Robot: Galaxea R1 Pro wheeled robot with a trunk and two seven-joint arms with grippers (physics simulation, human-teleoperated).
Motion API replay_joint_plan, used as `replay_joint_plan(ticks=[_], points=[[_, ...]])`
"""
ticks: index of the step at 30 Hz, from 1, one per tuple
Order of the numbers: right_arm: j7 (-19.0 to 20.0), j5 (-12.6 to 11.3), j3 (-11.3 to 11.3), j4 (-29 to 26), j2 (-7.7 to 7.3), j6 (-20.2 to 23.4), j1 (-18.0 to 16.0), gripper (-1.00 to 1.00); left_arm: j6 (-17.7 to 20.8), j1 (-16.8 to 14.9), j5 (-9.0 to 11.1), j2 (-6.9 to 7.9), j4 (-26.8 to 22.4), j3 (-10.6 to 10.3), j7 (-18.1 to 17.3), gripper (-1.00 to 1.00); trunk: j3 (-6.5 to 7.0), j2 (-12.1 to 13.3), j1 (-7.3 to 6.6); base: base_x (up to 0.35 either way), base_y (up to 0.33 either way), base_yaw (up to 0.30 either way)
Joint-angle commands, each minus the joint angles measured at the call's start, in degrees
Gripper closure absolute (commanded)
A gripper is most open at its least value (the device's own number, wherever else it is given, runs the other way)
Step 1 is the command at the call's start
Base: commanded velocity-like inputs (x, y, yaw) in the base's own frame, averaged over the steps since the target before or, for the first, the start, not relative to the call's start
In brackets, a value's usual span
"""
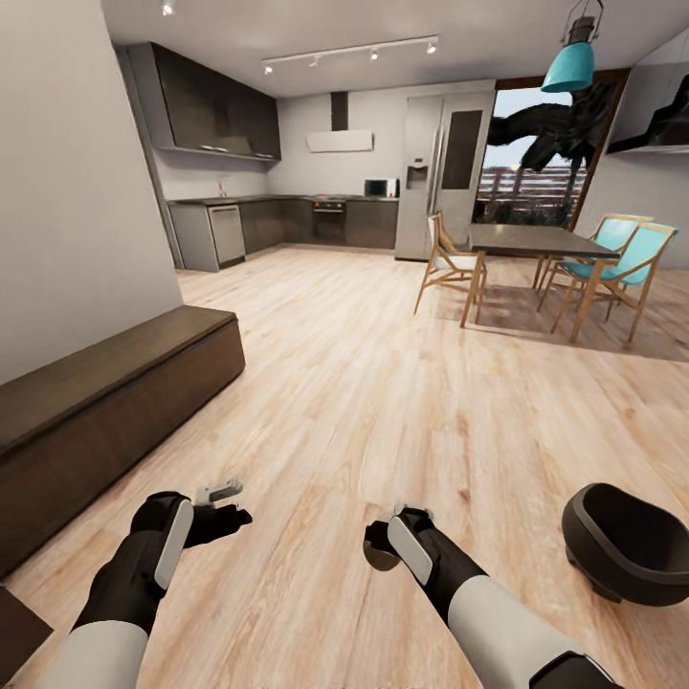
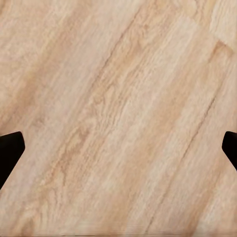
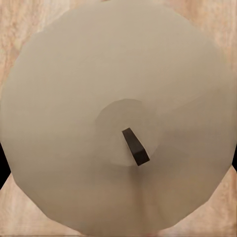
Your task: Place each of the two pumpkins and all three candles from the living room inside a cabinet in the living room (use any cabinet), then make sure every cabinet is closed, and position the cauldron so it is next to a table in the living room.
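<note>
Candle (image 3: 118,123) pinched in right gripper (image 1: 385,545), left gripper (image 1: 222,507) spread, both arms low over floor (image 1: 383,402)

Black forearms, white-grey side panels, pale grey upper sleeves.

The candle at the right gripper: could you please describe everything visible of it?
The stubby beige-grey candle looks matte and waxy, round when seen from above, with a shallow dished centre and a short dark wick leaning sideways. It sits in the right gripper, seen end-on between the fingers, above the pale wooden plank floor. In the head view it shows as a small brownish lump at the fingertips.
</note>
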Motion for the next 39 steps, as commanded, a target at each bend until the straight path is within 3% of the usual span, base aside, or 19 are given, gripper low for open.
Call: replay_joint_plan(ticks=[1,32,39], points=[[0.00,0.05,0.01,-0.01,0.00,-0.02,-0.01,1.00,0.00,0.00,0.01,0.00,0.01,0.01,0.00,-1.00,-0.06,0.00,0.00,-0.052,-0.048,0.237],[0.00,0.10,0.01,-0.01,0.00,0.05,-0.01,1.00,0.16,0.00,0.31,-0.04,0.02,0.23,-0.08,-1.00,-2.05,0.00,0.00,-0.003,-0.003,0.237],[0.00,0.13,0.01,-0.01,0.00,0.14,-0.01,1.00,0.09,0.00,0.19,-0.08,0.02,0.19,-0.06,-1.00,-1.25,2.80,-1.54,0.000,0.000,0.237]])
